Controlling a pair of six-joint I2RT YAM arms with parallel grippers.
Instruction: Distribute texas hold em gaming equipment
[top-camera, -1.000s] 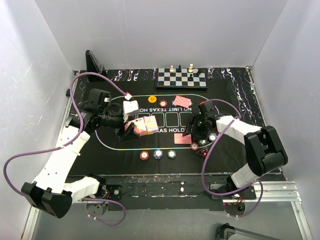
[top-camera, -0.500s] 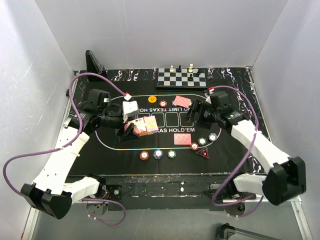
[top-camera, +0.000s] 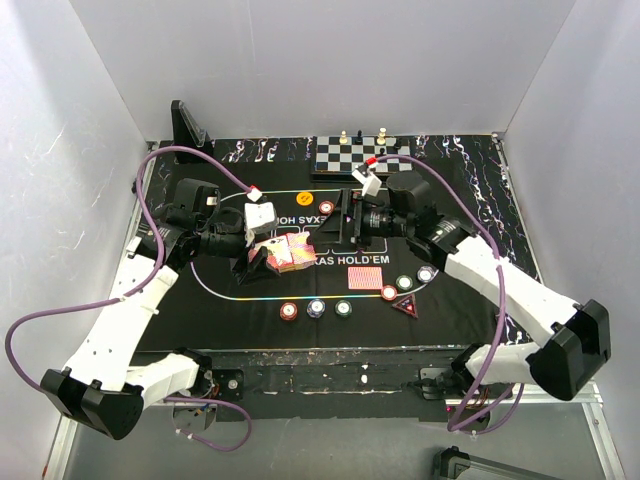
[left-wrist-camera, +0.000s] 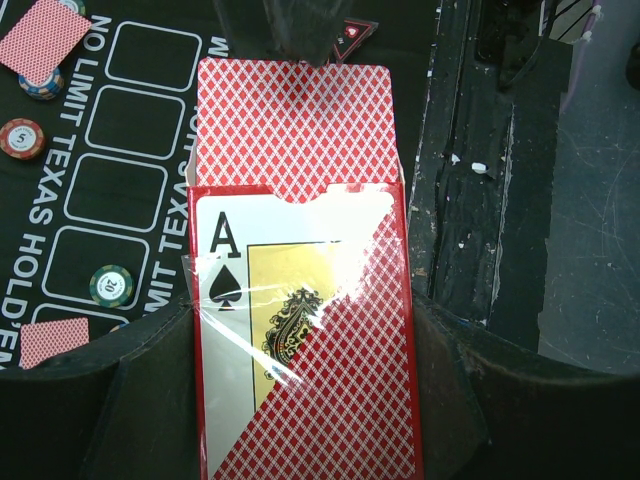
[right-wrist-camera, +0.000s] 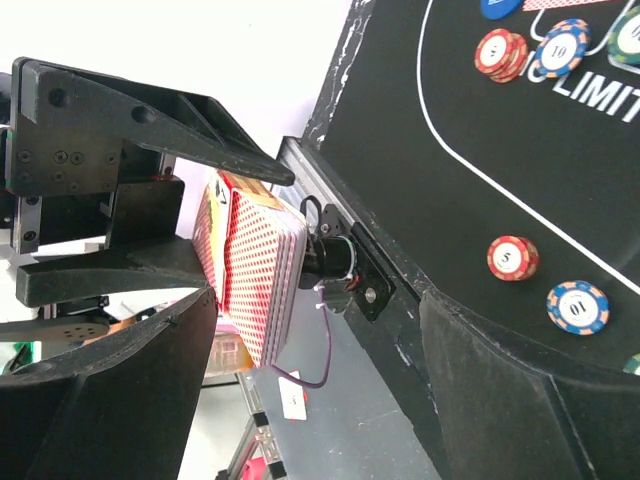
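Note:
My left gripper (top-camera: 266, 256) is shut on a red card box (top-camera: 287, 252) and holds it above the mat. In the left wrist view (left-wrist-camera: 300, 320) the box (left-wrist-camera: 300, 380) shows an ace of spades, and red-backed cards (left-wrist-camera: 295, 125) stick out of its open end. My right gripper (top-camera: 335, 224) is open and empty, just right of the cards. In the right wrist view (right-wrist-camera: 315, 320) the cards (right-wrist-camera: 255, 275) lie close to its left finger (right-wrist-camera: 110, 390). Two cards, several chips (top-camera: 316, 307) and the dark red triangular marker (top-camera: 406, 306) lie on the mat.
The chessboard (top-camera: 362, 157) with its pieces stands at the back. A black stand (top-camera: 188, 124) is at the back left. More chips lie near the mat's top (top-camera: 326, 208) and right (top-camera: 427, 273). White walls close in three sides.
My right arm has swung from the chips at the right of the mat up and left, its open gripper now beside the cards. The left gripper has held still with the box.

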